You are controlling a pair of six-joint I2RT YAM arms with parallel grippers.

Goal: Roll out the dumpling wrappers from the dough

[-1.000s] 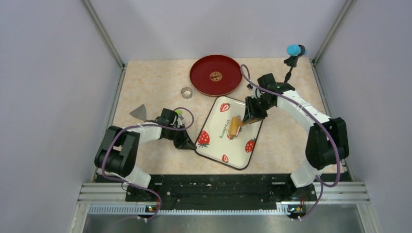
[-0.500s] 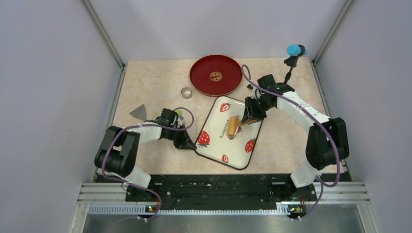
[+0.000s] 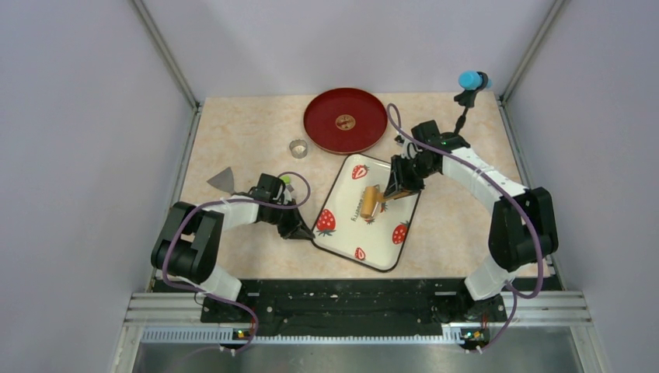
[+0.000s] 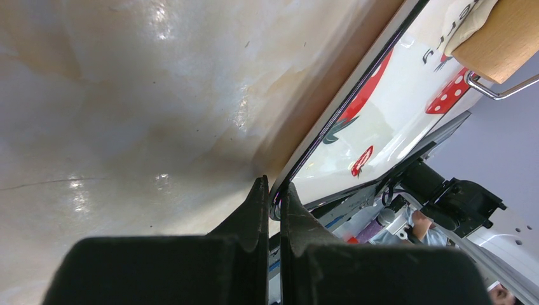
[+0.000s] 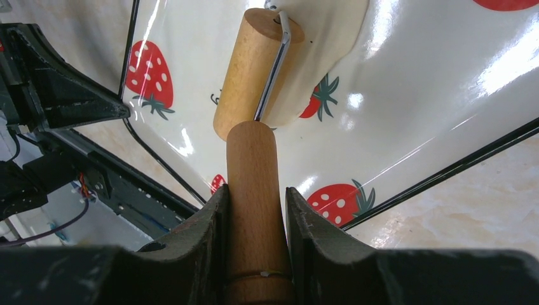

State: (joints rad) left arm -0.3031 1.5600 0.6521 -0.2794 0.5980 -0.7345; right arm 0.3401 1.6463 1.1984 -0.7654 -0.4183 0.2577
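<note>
Lying under the roller (image 5: 253,71), dough (image 5: 334,54) sits beyond right gripper (image 5: 254,198).

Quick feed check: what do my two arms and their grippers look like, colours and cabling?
The left arm and right arm have white links with black joints and bases, and each trails a looping purple cable. The left gripper and right gripper have matte black, wedge-shaped fingers that look slightly scuffed. No markings are legible.
</note>
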